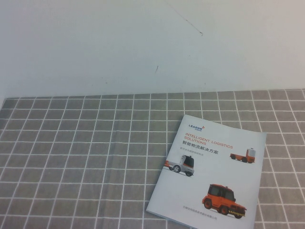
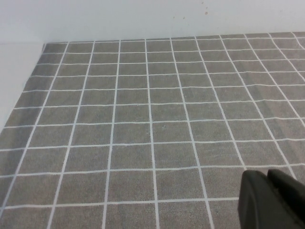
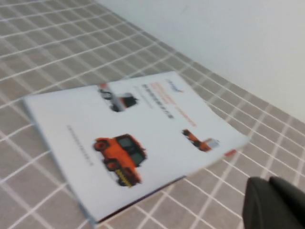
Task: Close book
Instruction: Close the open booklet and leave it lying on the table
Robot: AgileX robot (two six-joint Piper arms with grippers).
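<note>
A thin white book [image 1: 209, 171] lies closed and flat on the grey checked cloth at the right front, its cover showing orange and white vehicles and orange lettering. The right wrist view shows the same book [image 3: 133, 138] with its cover up. My right gripper [image 3: 269, 183] hovers off the book's edge with its dark fingers pressed together, holding nothing. My left gripper [image 2: 268, 176] is over bare cloth far from the book, its fingers also together and empty. Neither gripper appears in the high view.
The grey cloth with white grid lines [image 1: 86, 157] covers the table's front half. Behind it runs a bare white surface [image 1: 143, 43] with a few small dark marks. The cloth's left edge [image 2: 28, 95] shows in the left wrist view.
</note>
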